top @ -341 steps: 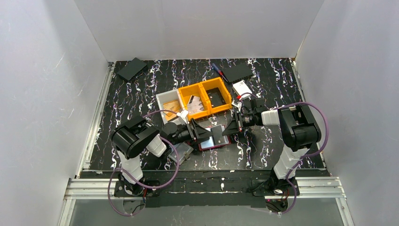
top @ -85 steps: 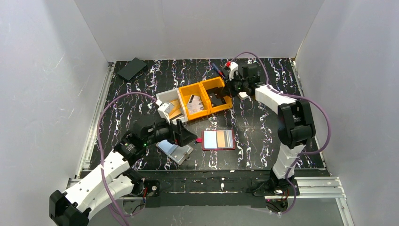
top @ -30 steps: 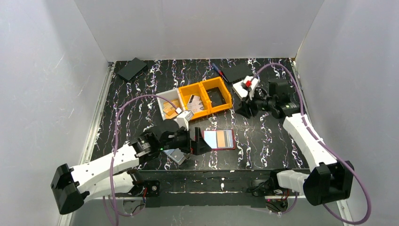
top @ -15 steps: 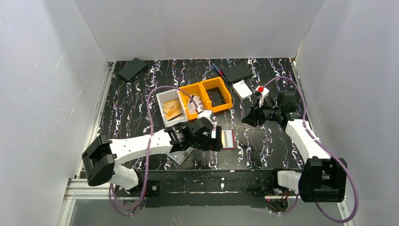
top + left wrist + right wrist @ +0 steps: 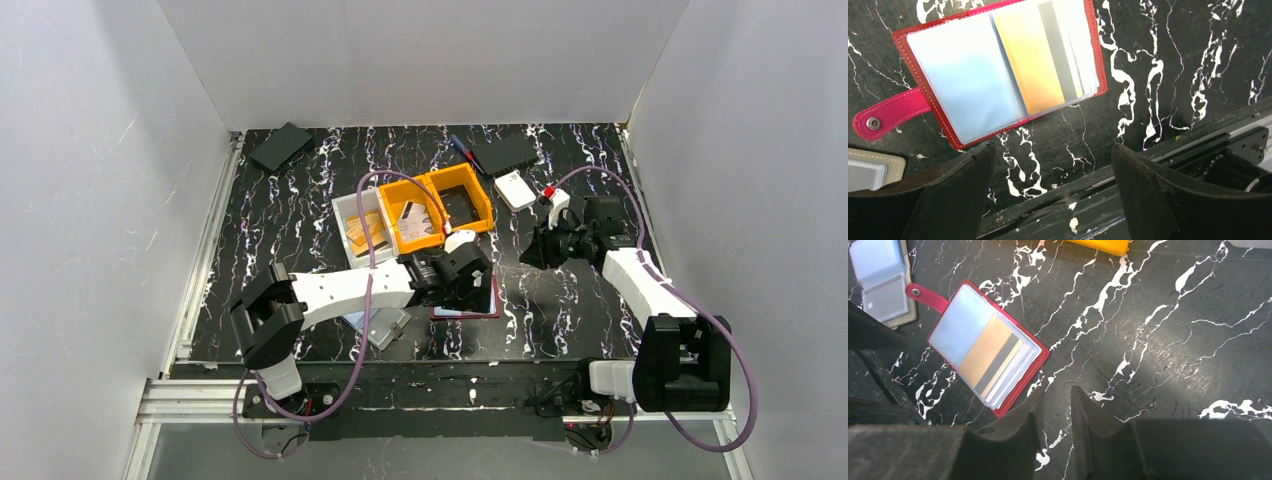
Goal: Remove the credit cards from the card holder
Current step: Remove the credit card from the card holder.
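The red card holder (image 5: 918, 95) lies open and flat on the black marbled table, its strap to one side. A tan-orange credit card (image 5: 1035, 55) with a grey stripe sits in its clear sleeves, with more sleeve edges stacked beside it. My left gripper (image 5: 1053, 146) hangs open just above the holder's near edge, with nothing between its fingers. In the top view it covers most of the card holder (image 5: 484, 306). My right gripper (image 5: 1057, 389) hovers right of the card holder (image 5: 1023, 382), its jaws a narrow gap apart and empty. The same credit card (image 5: 990, 357) shows there too.
A beige card holder (image 5: 378, 325) lies open left of the red one. Behind stand a white bin (image 5: 358, 225) and two orange bins (image 5: 440, 208) with items inside. A white box (image 5: 515, 188) and black pads (image 5: 503, 152) lie at the back. The table's front rail (image 5: 1173, 145) runs close by.
My left arm has swung right and now hangs over the red card holder. My right arm has drifted slightly toward the holder, and its jaws have opened a little.
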Controlling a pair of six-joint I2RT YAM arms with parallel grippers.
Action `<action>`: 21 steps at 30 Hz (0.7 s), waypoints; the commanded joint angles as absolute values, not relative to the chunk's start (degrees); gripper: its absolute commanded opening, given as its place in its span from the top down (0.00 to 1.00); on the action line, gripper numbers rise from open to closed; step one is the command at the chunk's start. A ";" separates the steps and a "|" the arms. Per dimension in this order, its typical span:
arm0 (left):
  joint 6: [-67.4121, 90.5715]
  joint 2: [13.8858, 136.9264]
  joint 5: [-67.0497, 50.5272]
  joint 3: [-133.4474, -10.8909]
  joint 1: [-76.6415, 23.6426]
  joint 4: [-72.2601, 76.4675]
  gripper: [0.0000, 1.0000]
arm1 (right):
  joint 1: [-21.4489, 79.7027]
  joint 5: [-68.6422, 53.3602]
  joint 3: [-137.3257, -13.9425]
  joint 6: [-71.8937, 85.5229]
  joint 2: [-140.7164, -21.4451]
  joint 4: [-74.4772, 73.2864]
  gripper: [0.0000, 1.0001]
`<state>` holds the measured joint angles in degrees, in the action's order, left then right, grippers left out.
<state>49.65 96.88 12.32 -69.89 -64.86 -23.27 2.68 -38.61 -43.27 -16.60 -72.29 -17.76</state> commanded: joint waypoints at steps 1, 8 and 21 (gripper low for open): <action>51.48 100.53 15.78 -74.61 -65.20 -28.21 0.16 | 2.60 -39.59 -43.17 -16.13 -73.77 -16.97 0.69; 52.96 109.14 17.99 -82.75 -65.24 -33.30 0.16 | 3.90 -41.12 -43.74 -15.57 -77.70 -17.74 0.76; 53.10 115.66 20.29 -88.86 -64.48 -38.41 0.20 | 4.29 -41.53 -43.95 -15.31 -78.04 -18.01 0.76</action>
<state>52.73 114.74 18.44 -86.67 -64.93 -35.97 4.21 -40.27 -43.27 -15.81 -78.13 -18.00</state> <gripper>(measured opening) 0.804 0.242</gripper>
